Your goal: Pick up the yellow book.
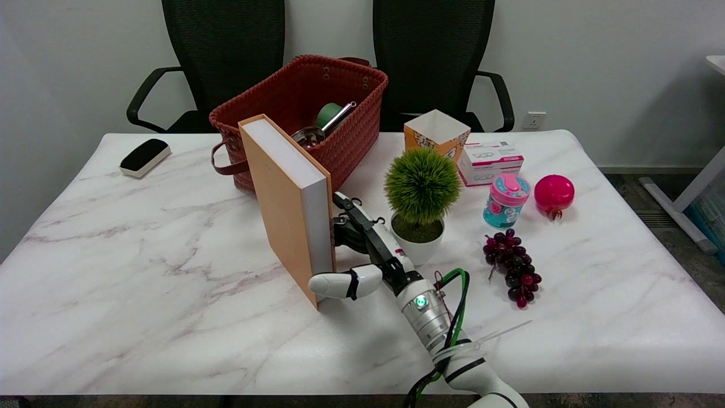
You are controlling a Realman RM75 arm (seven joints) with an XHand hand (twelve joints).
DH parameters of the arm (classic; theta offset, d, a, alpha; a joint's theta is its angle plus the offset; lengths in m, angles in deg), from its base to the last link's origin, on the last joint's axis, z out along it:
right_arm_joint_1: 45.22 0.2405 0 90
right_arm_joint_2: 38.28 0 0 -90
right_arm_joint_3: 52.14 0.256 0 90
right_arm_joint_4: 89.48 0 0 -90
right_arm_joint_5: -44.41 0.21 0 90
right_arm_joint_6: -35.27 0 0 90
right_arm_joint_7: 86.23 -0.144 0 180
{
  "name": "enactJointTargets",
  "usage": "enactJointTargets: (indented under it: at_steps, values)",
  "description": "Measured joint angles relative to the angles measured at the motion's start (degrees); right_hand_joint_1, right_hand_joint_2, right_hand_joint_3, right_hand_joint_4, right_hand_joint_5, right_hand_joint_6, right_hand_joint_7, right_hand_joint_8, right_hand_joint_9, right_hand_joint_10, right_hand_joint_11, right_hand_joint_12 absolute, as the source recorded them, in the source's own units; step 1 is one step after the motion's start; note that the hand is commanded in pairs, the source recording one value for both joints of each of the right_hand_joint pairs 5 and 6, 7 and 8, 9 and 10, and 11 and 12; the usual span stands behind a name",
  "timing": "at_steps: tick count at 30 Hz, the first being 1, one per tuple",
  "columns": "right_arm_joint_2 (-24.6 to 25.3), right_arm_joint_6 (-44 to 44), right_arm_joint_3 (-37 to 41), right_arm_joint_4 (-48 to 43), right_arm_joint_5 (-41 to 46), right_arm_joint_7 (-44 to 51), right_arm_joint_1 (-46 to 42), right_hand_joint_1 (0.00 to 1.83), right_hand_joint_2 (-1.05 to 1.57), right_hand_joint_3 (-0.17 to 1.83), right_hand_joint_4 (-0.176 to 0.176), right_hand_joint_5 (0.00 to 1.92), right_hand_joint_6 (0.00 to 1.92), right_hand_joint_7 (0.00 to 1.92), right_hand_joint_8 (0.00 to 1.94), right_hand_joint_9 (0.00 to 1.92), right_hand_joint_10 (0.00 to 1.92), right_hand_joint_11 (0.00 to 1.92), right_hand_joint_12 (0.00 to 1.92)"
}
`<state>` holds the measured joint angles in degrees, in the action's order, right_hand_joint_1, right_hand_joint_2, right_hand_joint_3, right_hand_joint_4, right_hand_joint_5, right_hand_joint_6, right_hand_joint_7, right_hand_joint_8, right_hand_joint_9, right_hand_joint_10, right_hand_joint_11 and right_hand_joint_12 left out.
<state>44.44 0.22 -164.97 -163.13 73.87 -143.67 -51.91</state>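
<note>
The yellow book (283,204) is a thick volume with an orange-yellow cover and a white page block. It stands on edge in the middle of the table, tilted, with its lower near corner at the tabletop. My right hand (362,255) is at the book's right side. Its thumb lies across the bottom of the page block, and its other fingers (354,218) reach behind the right cover, so the hand grips the book. The fingertips are hidden behind the book.
A red woven basket (362,107) holding metal items stands just behind the book. A potted green plant (422,198) is close to the right of my hand. Further right are purple grapes (512,266), a small cup (506,201), a pink ball (554,194), boxes (490,163) and a paper carton (436,133). An eraser (145,157) lies far left.
</note>
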Motion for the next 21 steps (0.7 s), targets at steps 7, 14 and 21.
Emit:
enactJointTargets:
  at_steps: [7,14,21]
  values:
    - [0.8,0.4,-0.5,0.0,0.0,1.5,0.0,0.92,-0.04,0.44,0.000,0.15,0.15,0.51,0.51,0.55,0.55,0.57,0.57]
    - [1.8,0.6,-0.9,-0.1,0.0,3.2,0.0,0.92,-0.04,0.44,0.000,0.15,0.15,0.52,0.52,0.56,0.56,0.58,0.58]
    - [2.9,0.7,-1.3,0.6,0.0,4.2,-0.1,0.92,-0.04,0.44,0.000,0.16,0.16,0.52,0.52,0.57,0.57,0.59,0.59]
